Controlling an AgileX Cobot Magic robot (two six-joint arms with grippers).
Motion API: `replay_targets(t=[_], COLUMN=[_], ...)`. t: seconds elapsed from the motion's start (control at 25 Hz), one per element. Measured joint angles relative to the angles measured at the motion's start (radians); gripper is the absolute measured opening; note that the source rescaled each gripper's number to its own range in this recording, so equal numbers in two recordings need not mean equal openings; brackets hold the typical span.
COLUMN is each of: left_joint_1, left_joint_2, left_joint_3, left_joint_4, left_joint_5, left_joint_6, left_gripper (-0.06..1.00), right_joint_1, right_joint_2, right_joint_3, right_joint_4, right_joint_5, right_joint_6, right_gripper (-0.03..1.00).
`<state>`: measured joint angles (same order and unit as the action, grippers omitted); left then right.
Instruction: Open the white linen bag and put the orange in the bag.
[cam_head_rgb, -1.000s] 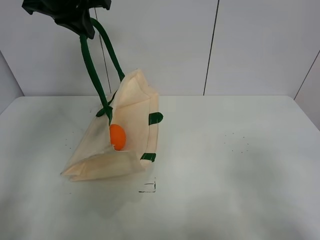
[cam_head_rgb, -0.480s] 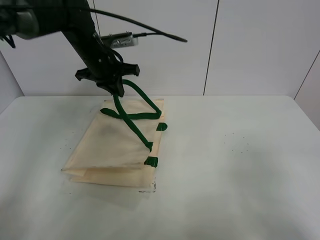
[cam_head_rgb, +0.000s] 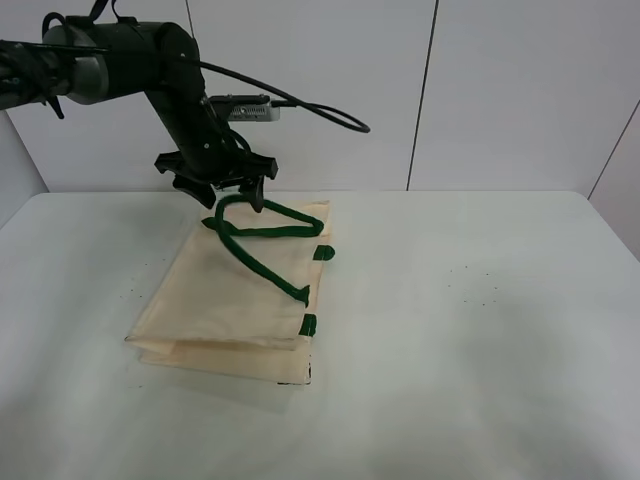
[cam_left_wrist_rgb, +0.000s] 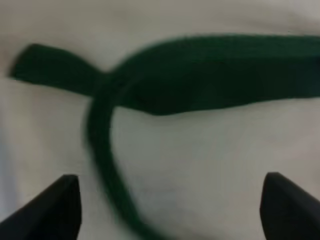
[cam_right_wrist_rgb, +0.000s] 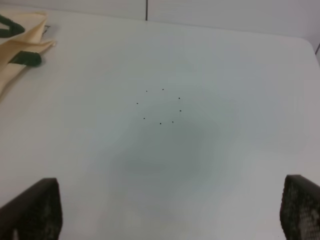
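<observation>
The white linen bag (cam_head_rgb: 225, 300) lies flat and folded on the left part of the table (cam_head_rgb: 480, 330), its dark green strap handles (cam_head_rgb: 262, 262) draped loosely over its top face; the orange is out of sight. The left gripper (cam_head_rgb: 222, 190) hovers just over the bag's far end, fingers spread wide and gripping nothing. The right gripper (cam_right_wrist_rgb: 167, 210) hangs equally wide and empty above bare table beside the bag.

The left arm (cam_head_rgb: 150, 50) is glossy black, with a looping black cable (cam_head_rgb: 362, 126) and a silvery wrist box (cam_head_rgb: 250, 108). The left gripper (cam_head_rgb: 230, 195) has black wedge fingers (cam_left_wrist_rgb: 287, 205).
</observation>
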<state>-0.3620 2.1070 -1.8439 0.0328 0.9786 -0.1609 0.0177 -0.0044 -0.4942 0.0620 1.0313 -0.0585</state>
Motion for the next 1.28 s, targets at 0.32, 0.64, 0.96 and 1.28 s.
replay_targets(t=[0.32,0.64,0.96,1.28], left_joint_1=[0.121,0.263,0.285,0.285], left_joint_2=[0.015,0.018,-0.086,-0.377], left_joint_3=[0.011,0.015,0.171,0.508], left_joint_4=[0.034,0.035,0.035,0.035], left_joint_5=[0.065,0.089,0.104,0.126], left_joint_6=[-0.022,-0.004,-0.001,0.004], left_gripper=[0.94,0.94,0.94,0.94], right_joint_1=[0.000,0.000,0.000,0.000], right_joint_2=[0.000,0.000,0.000,0.000], right_joint_3=[0.000,0.000,0.000,0.000], right_joint_4=[0.000,0.003,0.004,0.004], right_joint_5=[0.000,0.000,0.000,0.000], right_joint_6=[0.000,0.000,0.000,0.000], right_gripper=[1.00,1.00,1.00,1.00])
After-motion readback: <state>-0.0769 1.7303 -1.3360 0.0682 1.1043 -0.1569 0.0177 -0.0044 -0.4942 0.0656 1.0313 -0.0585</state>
